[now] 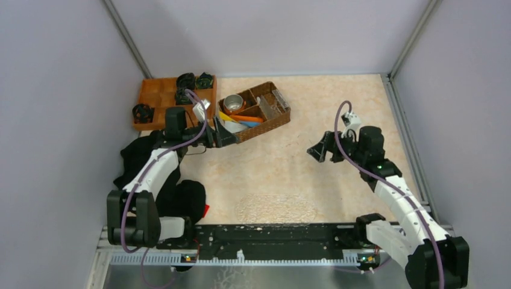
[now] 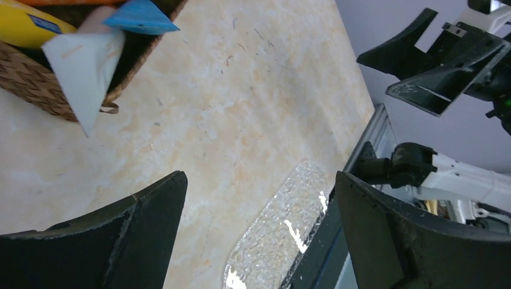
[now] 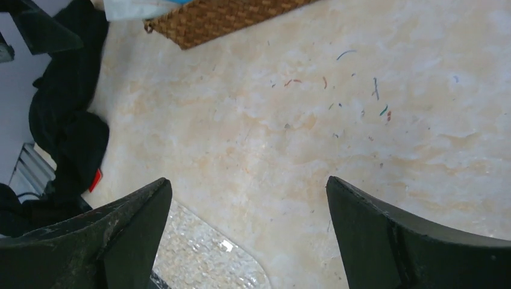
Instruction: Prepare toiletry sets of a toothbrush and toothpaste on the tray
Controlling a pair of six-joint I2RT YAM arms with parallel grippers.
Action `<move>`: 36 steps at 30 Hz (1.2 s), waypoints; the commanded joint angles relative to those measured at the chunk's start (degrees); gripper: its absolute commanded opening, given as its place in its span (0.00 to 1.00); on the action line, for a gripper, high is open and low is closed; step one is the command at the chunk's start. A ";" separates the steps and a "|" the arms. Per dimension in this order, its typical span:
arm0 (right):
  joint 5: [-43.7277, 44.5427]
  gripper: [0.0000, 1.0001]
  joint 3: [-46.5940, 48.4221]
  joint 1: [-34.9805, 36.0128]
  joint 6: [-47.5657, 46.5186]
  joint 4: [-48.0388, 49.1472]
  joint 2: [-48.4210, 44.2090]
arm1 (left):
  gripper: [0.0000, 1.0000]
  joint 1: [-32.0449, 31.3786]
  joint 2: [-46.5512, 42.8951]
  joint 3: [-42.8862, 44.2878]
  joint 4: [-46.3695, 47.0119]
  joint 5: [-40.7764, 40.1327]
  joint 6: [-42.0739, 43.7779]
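The clear bumpy tray [image 1: 276, 209] lies bare near the table's front edge, also seen in the left wrist view [image 2: 289, 229] and the right wrist view [image 3: 205, 259]. Small tubes stick out of the wicker basket [image 1: 268, 123]: a yellow tube [image 2: 24, 27], a blue tube [image 2: 141, 15], a white wedge-ended tube [image 2: 84, 66] and an orange tube [image 1: 247, 118]. No toothbrush can be made out. My left gripper [image 1: 220, 135] [image 2: 259, 177] hovers open at the basket's near left corner, holding nothing. My right gripper [image 1: 319, 147] [image 3: 247, 180] is open over bare table right of centre.
An orange wooden compartment tray [image 1: 163, 99] with black rings stands at the back left. A silver metal cup [image 1: 233, 103] sits in the basket. A heap of black cloth [image 1: 150, 180] [image 3: 66, 120] lies along the left side by the left arm.
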 commanded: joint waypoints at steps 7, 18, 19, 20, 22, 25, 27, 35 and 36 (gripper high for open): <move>15.36 0.99 0.25 17.12 2.34 -4.87 9.22 | 0.99 -2.50 0.73 2.64 -6.55 -3.87 2.27; 40.13 0.98 12.74 38.75 7.25 -14.05 25.91 | 0.99 -17.00 -2.99 2.87 -12.14 -41.47 -3.09; 40.55 0.96 13.04 38.75 7.48 -13.77 25.92 | 0.98 -17.04 -2.65 2.98 -11.19 -43.68 -3.23; 40.98 0.91 13.43 38.71 7.59 -13.53 25.67 | 0.92 -17.01 -2.31 3.04 -9.82 -45.49 -2.81; 42.87 0.73 14.76 38.71 7.29 -14.35 25.21 | 0.77 -17.00 -1.44 3.24 -6.93 -48.58 -2.98; 46.33 0.53 18.37 38.61 5.91 -17.17 25.34 | 0.53 -16.99 1.87 4.88 -2.95 -51.81 -3.37; 47.34 0.53 20.30 38.59 5.17 -18.79 25.26 | 0.47 -17.03 5.59 7.80 -3.78 -53.48 -3.43; 46.91 0.53 15.61 38.02 6.55 -19.02 20.38 | 0.30 -16.85 18.10 16.41 -10.52 -60.58 -4.79; 46.74 0.53 15.03 37.85 6.73 -19.01 19.77 | 0.27 -16.85 18.30 16.39 -10.66 -60.89 -5.20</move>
